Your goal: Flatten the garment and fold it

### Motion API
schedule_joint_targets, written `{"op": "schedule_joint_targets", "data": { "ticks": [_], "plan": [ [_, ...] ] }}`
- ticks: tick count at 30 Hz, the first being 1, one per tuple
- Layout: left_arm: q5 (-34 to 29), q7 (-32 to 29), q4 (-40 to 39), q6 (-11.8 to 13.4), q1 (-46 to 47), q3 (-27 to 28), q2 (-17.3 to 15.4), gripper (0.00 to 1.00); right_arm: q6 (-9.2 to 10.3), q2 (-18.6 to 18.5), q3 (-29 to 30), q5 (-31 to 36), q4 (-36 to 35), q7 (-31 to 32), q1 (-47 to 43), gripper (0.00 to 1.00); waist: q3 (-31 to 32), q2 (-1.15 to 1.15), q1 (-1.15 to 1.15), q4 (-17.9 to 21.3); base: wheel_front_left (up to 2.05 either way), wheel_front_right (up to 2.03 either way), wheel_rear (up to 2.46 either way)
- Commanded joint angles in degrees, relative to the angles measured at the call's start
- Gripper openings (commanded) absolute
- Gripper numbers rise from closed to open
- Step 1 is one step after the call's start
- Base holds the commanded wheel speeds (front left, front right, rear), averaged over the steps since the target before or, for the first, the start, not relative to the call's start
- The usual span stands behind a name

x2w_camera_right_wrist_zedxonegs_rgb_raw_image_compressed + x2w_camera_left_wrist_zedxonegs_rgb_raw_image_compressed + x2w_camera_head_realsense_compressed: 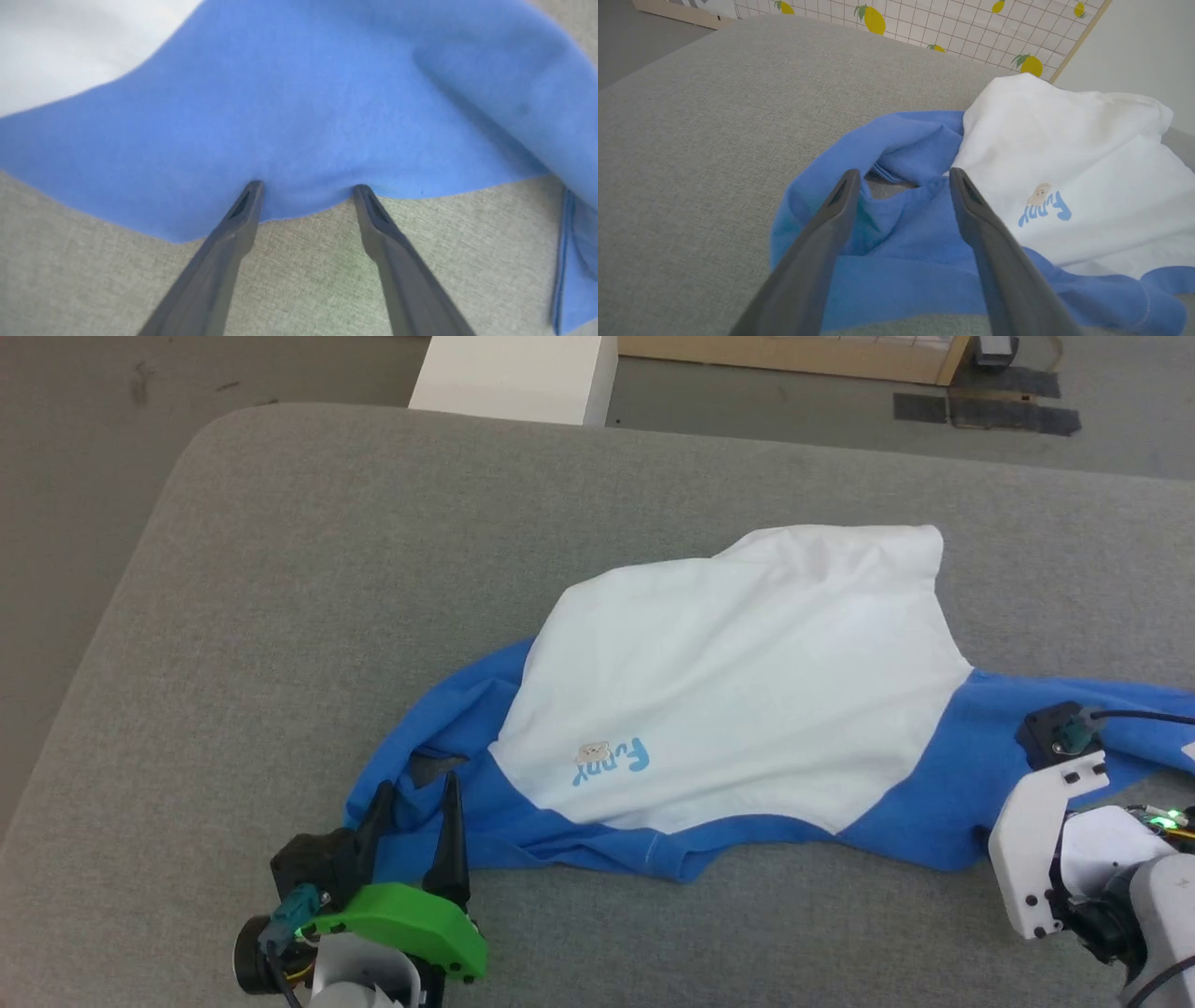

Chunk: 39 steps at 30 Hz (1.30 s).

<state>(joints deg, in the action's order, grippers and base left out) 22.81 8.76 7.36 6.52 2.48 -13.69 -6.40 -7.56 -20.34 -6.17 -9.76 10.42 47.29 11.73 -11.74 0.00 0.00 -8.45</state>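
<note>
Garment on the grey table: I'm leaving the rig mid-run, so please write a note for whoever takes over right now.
Garment: on the grey table, print side up, wrinkled, left blue end bunched.
Left gripper: open, fingers astride the bunched blue cloth at the garment's left end; nothing held.
Right gripper: open, fingers at the near edge of the blue cloth at its right end; nothing held.
Done: nothing flattened, no fold yet.
Left: probably grip both blue ends, spread the garment flat, then fold.
</note>
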Motion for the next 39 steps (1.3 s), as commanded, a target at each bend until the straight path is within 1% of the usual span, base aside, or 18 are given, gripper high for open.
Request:
{"op": "schedule_joint_targets", "data": {
  "ticks": [1, 2, 3, 4, 5, 9, 11, 13, 16, 18, 23, 25, 27, 31, 32, 33, 34, 39],
  "plan": [
    [0.3, 0.58, 0.28, -0.4, 1.08, -0.03, 0.23, 1.0, 0.08, 0.24, -1.24, -0.74, 1.85, 1.14, -0.59, 1.0, -0.74, 0.0, 0.0, -0.59, 0.0, 0.0, 0.0],
    [0.39, 0.76, 0.46, -0.39, 1.17, -0.01, 0.27, 1.0, 0.08, 0.03, -1.67, -1.35, 2.22, 1.81, -0.59, 1.0, -0.84, 0.0, 0.0, -0.72, 0.0, 0.0, 0.0],
    [0.45, 0.81, 0.61, -0.41, 1.22, -0.04, 0.28, 1.0, 0.08, -0.11, -1.83, -1.79, 2.38, 2.15, -0.53, 0.43, -0.95, 0.0, 0.0, -0.81, 0.0, 0.0, 0.0],
    [0.52, 0.89, 0.75, -0.46, 1.31, -0.08, 0.28, 1.0, 0.08, -0.32, -2.02, -2.22, 2.39, 2.21, -0.42, 0.07, -1.06, 0.0, 0.0, -0.91, 0.0, 0.0, 0.0],
    [0.59, 0.95, 0.86, -0.49, 1.38, -0.1, 0.29, 1.0, 0.08, -0.52, -2.18, -2.47, 2.37, 2.12, -0.37, 0.0, -1.1, 0.0, 0.0, -1.0, 0.0, 0.0, 0.0],
    [1.16, 0.78, 1.19, -0.64, 1.54, -0.04, 0.24, 1.0, 0.08, -1.03, -1.32, -3.73, 1.86, 0.57, 0.04, 0.0, -0.86, 0.0, 0.0, -1.13, 0.0, 0.0, 0.0],
    [2.67, -2.15, 0.42, -0.61, 1.29, -0.09, 0.24, 1.0, 0.08, -0.94, 0.49, -4.78, 0.02, -0.59, -0.19, 0.0, 0.13, 0.0, 0.0, -0.89, 0.0, 0.0, 0.0],
    [3.98, -6.13, -0.73, -0.2, 0.95, -0.58, 0.45, 1.0, 0.08, -0.94, 1.13, -4.95, -1.23, -0.69, -0.65, 0.0, 0.55, 0.0, 0.0, -0.74, 0.0, 0.0, 0.0],
    [6.02, -14.87, -3.12, 1.01, 0.6, -1.77, 0.5, 1.0, 0.08, -0.81, 1.6, -4.96, -2.88, -0.45, -1.36, 0.0, 0.93, 0.0, 0.0, -0.39, 0.0, 0.0, 0.0],
    [6.68, -21.12, -4.61, 2.23, 0.5, -2.71, -0.06, 1.0, 0.08, -0.55, 1.8, -5.1, -3.6, -0.13, -1.83, 0.0, 0.98, 0.0, 0.0, -0.19, 0.0, 0.0, 0.0],
    [6.36, -32.15, -6.77, 6.74, 1.28, -3.45, -1.63, 1.0, 0.08, 0.22, 2.0, -5.25, -4.57, 0.38, -2.87, 0.0, 0.61, 0.0, 0.0, 0.41, 0.0, 0.0, 0.0],
    [6.28, -34.69, -7.16, 7.77, 1.59, -3.73, -1.9, 1.0, 0.08, 0.39, 1.94, -5.29, -4.87, 0.47, -3.08, 0.0, 0.43, 0.0, 0.0, 0.69, 0.0, 0.0, 0.0],
    [6.36, -35.76, -7.49, 8.4, 1.93, -3.74, -1.85, 1.0, 0.08, 0.41, 1.97, -5.27, -5.04, 0.47, -3.2, 0.0, 0.19, 0.0, 0.0, 1.0, 0.0, 0.0, 0.0],
    [6.61, -37.59, -6.28, 8.95, 2.07, -4.05, -2.0, 1.0, 0.08, 0.35, 2.26, -5.29, -5.31, 0.47, -3.39, 0.0, -0.24, 0.0, 0.0, 1.45, 0.0, 0.0, 0.0],
    [6.84, -37.88, -5.95, 9.03, 2.03, -4.04, -1.91, 0.98, 0.08, 0.31, 2.28, -5.3, -5.37, 0.45, -3.41, 0.0, -0.3, 0.0, 0.0, 1.54, 0.0, 0.0, 0.0],
    [7.19, -38.03, -5.65, 9.07, 1.99, -3.97, -1.73, 0.36, 0.08, 0.28, 2.33, -5.32, -5.43, 0.42, -3.43, 0.0, -0.37, 0.0, 0.0, 1.63, 0.0, 0.0, 0.0],
    [7.38, -38.21, -5.41, 8.97, 1.93, -4.08, -1.68, 0.0, 0.08, 0.23, 2.38, -5.34, -5.45, 0.39, -3.46, 0.0, -0.38, 0.0, 0.0, 1.67, 0.0, 0.0, 0.0],
    [8.54, -37.16, -4.9, 8.43, 1.46, -3.66, -1.26, 0.0, 0.08, 0.1, 2.75, -5.33, -5.46, 0.24, -3.76, 0.0, 0.0, 0.0, 0.0, 1.56, 0.0, 0.0, 0.0]
  ]
}}
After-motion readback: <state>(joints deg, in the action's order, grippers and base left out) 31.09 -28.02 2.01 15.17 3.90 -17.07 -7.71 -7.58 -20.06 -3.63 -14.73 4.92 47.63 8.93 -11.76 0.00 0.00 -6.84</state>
